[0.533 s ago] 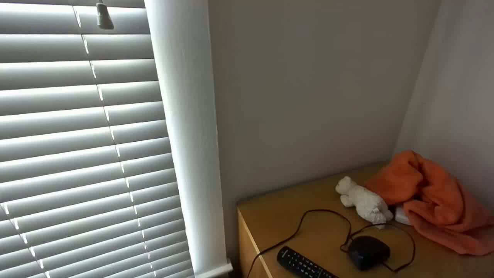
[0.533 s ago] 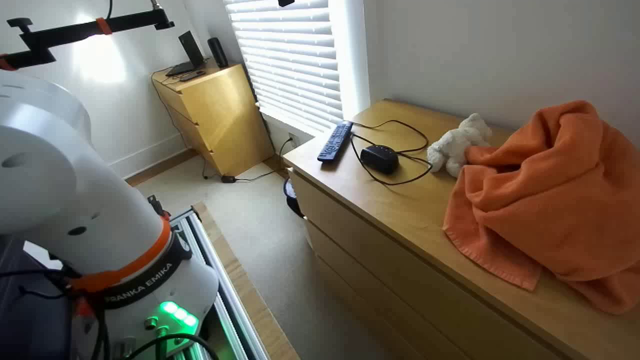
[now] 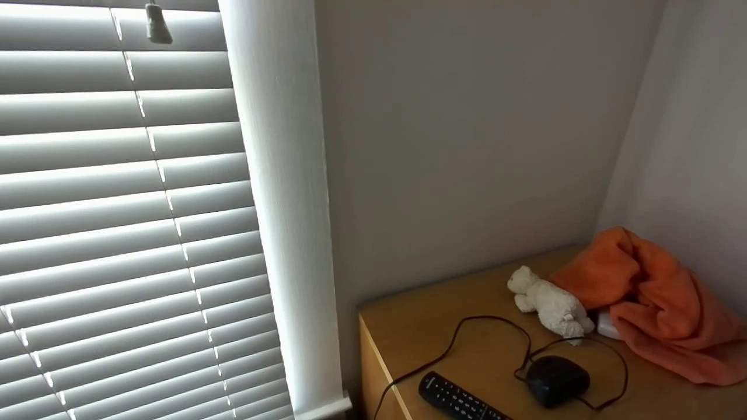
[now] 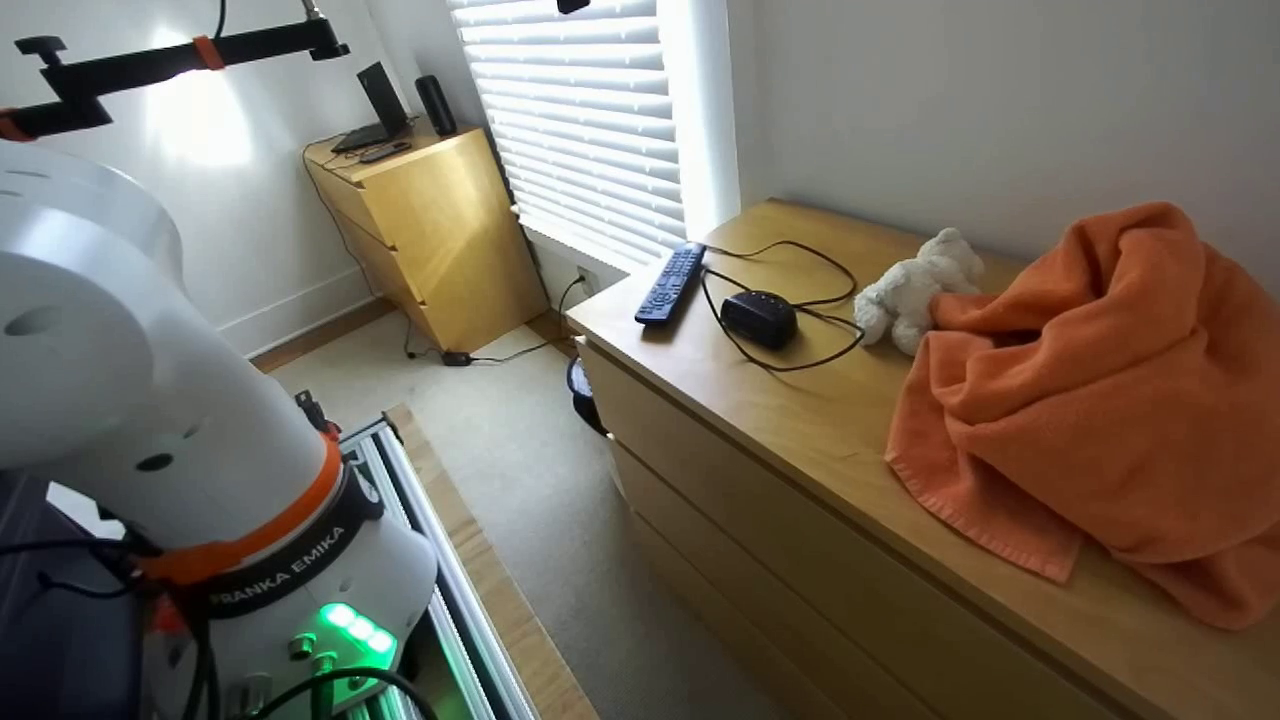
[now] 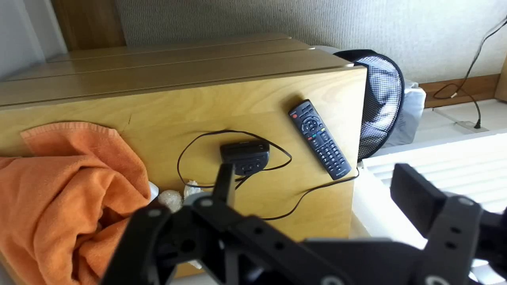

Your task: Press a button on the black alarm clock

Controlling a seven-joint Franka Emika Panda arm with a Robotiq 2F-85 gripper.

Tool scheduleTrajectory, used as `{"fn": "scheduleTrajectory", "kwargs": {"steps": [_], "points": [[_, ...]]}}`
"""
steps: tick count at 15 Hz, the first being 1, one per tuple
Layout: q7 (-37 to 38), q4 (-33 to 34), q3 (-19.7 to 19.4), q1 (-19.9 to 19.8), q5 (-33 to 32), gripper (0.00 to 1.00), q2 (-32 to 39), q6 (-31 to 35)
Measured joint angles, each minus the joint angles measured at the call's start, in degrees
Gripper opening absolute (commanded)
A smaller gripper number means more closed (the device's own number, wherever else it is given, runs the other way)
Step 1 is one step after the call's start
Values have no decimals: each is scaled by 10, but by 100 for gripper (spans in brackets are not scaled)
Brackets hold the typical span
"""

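A rounded black plastic alarm clock [image 5: 245, 156] sits on a pale wooden dresser [image 5: 222, 107], descent and button press apparently still ahead, while a 2-fingered black gripper [image 5: 317, 183] hangs clear, jaws apart.

I see daylight glow through the blinds [image 3: 146, 184] beside the dresser [image 3: 484, 347], the wall [image 3: 473, 146] above it dim in an exterior view. Before the dresser my gripper [image 5: 315, 186] is dark and blurred.
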Motion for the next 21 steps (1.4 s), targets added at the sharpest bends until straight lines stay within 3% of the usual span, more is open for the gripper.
{"fn": "scheduleTrajectory", "kwargs": {"steps": [4, 7, 16, 21], "points": [[0, 0, 0, 0, 0, 100, 0, 0], [0, -12, 2, 0, 1, 100, 9, 35], [-13, -125, 1, 3, 45, 100, 89, 232], [-17, -140, 0, 11, 74, 100, 179, 346]]}}
